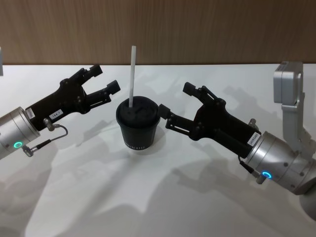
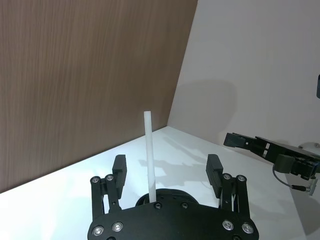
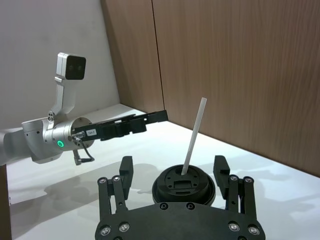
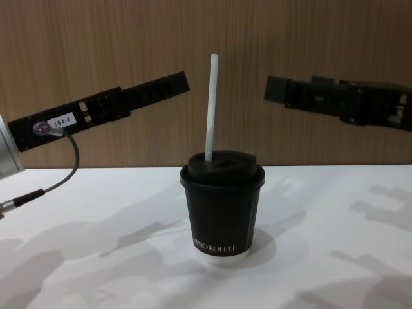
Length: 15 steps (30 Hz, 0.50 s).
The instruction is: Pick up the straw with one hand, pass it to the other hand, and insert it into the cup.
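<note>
White straw (image 1: 132, 75) stands through the lid of the black cup (image 1: 138, 127) mid-desk, toward the far edge, so left pincer (image 1: 105, 79) and right pincer (image 1: 176, 102) flank it, open and empty.

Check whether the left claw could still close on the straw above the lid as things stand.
Probably yes. The left claw is open beside the cup, with nothing between it and the upright straw. The right claw, also open, sits on the cup's other side.
</note>
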Motion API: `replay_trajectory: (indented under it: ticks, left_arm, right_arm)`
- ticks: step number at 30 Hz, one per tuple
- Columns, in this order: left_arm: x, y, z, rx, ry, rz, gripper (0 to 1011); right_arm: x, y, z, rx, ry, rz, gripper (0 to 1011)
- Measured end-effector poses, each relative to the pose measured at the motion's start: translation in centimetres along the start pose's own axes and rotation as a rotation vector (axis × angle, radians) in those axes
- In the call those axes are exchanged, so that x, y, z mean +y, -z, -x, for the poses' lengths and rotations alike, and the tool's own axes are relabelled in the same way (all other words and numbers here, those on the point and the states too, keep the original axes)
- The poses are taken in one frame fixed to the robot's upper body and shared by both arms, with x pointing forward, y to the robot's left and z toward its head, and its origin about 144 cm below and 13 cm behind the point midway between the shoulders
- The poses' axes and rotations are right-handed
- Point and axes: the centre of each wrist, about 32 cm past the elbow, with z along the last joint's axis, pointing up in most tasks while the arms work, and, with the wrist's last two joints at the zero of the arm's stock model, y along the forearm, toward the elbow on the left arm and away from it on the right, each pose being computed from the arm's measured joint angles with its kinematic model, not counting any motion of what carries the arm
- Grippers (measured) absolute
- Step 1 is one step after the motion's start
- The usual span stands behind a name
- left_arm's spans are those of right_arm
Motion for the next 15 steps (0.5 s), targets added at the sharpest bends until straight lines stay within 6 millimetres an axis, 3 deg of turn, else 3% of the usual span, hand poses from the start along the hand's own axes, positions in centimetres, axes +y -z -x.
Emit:
replay_trajectory:
  ticks: [15]
  left_arm:
    - [0.00,0.00,0.00,0.000,0.000,0.000,1001]
  right_arm:
    - [0.00,0.00,0.00,0.000,0.000,0.000,1001]
